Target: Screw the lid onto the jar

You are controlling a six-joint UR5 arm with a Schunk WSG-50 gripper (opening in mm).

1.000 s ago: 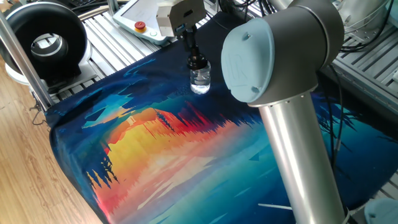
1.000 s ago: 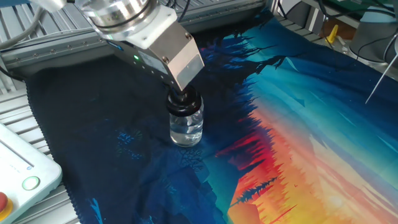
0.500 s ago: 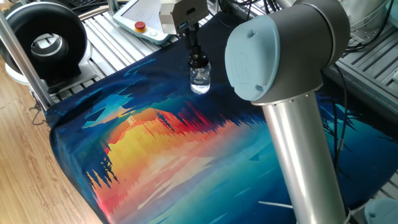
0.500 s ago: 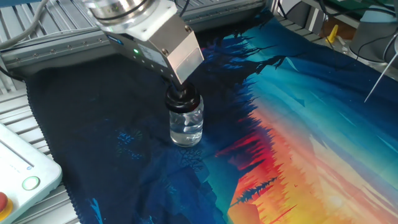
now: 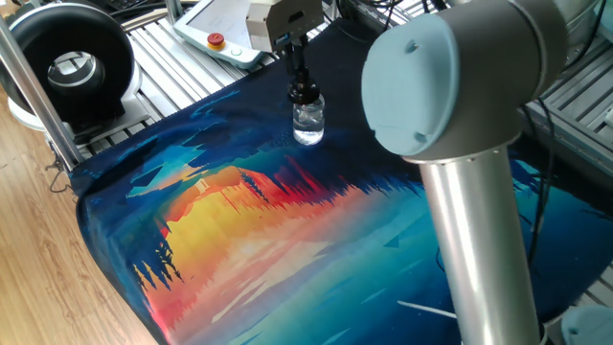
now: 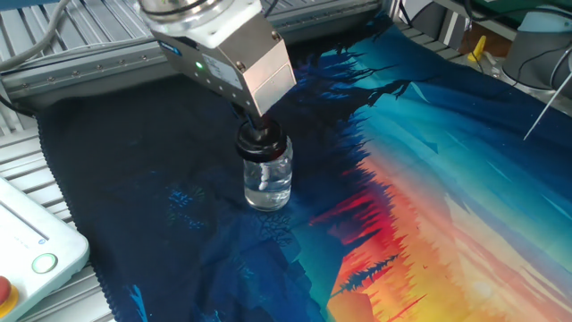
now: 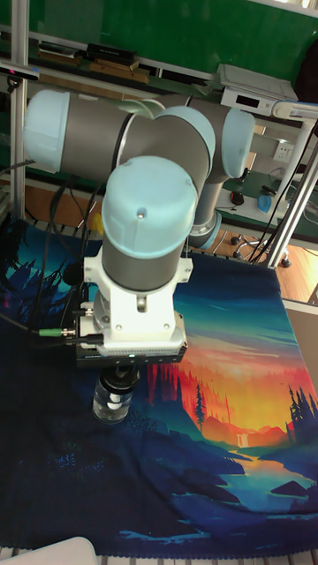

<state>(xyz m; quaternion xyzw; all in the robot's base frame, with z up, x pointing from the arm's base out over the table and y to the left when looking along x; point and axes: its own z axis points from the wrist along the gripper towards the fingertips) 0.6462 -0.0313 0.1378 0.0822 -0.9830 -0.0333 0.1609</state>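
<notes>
Since a second ago the lid [image 6: 260,142] has shifted slightly on the jar [image 6: 268,182], while the gripper [image 6: 257,131] above it has turned slightly and lifted a little. Its fingers seem closed on the lid. The jar stands on the counter's dark cloth [image 6: 134,161]; threading is probably nearly finished.

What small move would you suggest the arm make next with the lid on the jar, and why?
Probably keep turning the lid clockwise with light downward pressure. The gripper sits straight above the jar, its jaws around the lid's top, and the lid rests on the neck of the upright jar, but it looks a little off-centre and tilted. Whether the thread is fully seated cannot be seen.
</notes>
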